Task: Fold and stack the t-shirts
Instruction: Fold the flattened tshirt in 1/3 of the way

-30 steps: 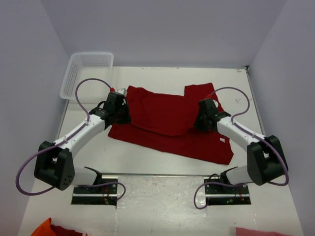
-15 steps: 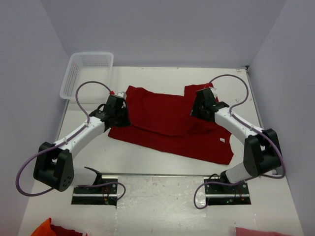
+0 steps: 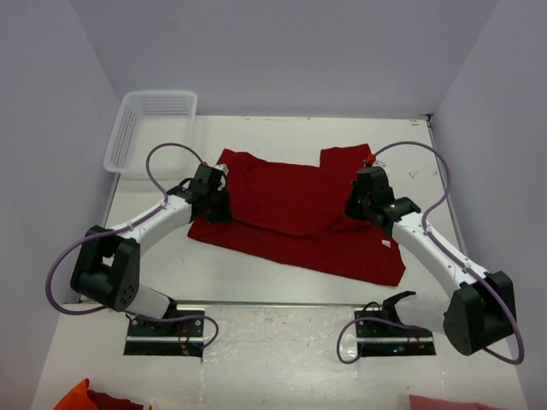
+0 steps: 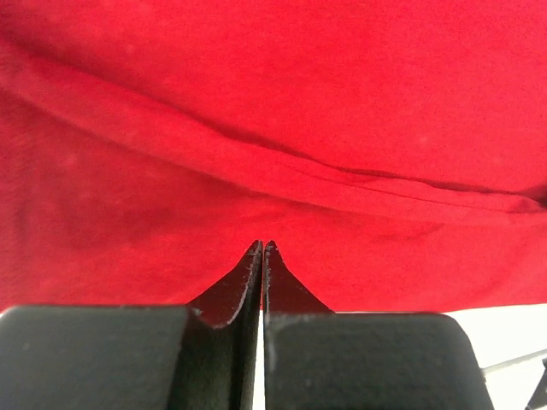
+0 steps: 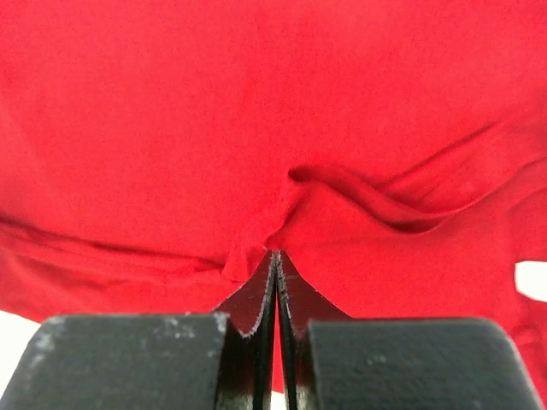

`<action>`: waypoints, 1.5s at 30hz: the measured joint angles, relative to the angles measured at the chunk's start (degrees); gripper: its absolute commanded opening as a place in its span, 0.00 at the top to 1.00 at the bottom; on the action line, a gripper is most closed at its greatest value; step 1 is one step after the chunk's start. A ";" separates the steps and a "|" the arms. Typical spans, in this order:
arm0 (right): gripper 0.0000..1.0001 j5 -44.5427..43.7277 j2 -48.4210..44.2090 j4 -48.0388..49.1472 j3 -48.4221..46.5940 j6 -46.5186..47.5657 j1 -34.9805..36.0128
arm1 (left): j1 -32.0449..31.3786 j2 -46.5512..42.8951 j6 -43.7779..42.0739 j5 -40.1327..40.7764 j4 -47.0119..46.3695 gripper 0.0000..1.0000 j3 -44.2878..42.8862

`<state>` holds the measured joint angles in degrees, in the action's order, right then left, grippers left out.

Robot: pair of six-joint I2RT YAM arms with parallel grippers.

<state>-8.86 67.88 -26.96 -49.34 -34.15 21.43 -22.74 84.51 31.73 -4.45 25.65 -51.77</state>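
The t-shirt (image 3: pixel 295 205) is lying spread across the middle of the table (image 3: pixel 256 282), with the mesh basket (image 3: pixel 149 128) sitting apart from it at the far left corner. The left gripper (image 3: pixel 222 203) is sitting at the shirt's left edge, and the right gripper (image 3: pixel 354 205) is hovering above its right side.

Item: t-shirt (image 3: pixel 291 201), one, plain dark red cloth, short-sleeved. It lies spread on the white table (image 3: pixel 256 278), partly folded, with a far layer doubled over the near layer and its edge running across the middle. A small white neck label (image 3: pixel 386 243) sits toward the near right corner. The cloth puckers into a raised ridge on the right side.
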 measured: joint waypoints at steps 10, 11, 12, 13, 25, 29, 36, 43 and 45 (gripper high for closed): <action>0.65 4.00 11.69 1.60 1.25 -2.29 0.04 | -1.03 -2.03 -1.05 -4.35 -1.11 1.00 0.00; 0.64 3.91 12.09 1.81 1.25 -2.10 0.04 | -1.03 -2.25 -1.18 -4.39 -1.20 1.00 0.00; 0.59 3.87 12.59 2.01 1.25 -2.05 0.04 | -1.03 -2.34 -1.33 -4.46 -1.25 1.00 0.00; 0.55 3.82 13.31 2.03 1.05 -2.03 0.04 | -1.03 -2.34 -1.38 -4.57 -1.27 1.00 0.00; 0.52 3.45 22.58 2.80 -3.58 -1.44 0.04 | -1.03 -2.34 -2.62 -5.25 -1.27 1.00 0.00; 0.52 3.43 22.84 2.80 -4.48 -1.42 0.04 | -1.03 -2.12 -2.86 -5.27 -1.36 1.00 0.00; 0.53 3.50 24.90 3.13 -7.56 -1.38 0.04 | -1.03 -1.07 -3.06 -5.81 -1.86 1.00 0.02; 0.59 3.72 27.56 3.26 -7.93 -1.40 0.04 | -1.03 -1.07 -3.61 -5.84 -2.16 1.00 0.02; 0.67 3.89 27.87 3.30 -7.93 -1.42 0.04 | -1.03 -1.07 -3.82 -5.86 -2.21 1.00 0.02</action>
<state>-4.97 95.74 -23.66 -57.28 -35.57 21.47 -23.77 83.44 27.90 -10.31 23.44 -51.75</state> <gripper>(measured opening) 0.405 0.002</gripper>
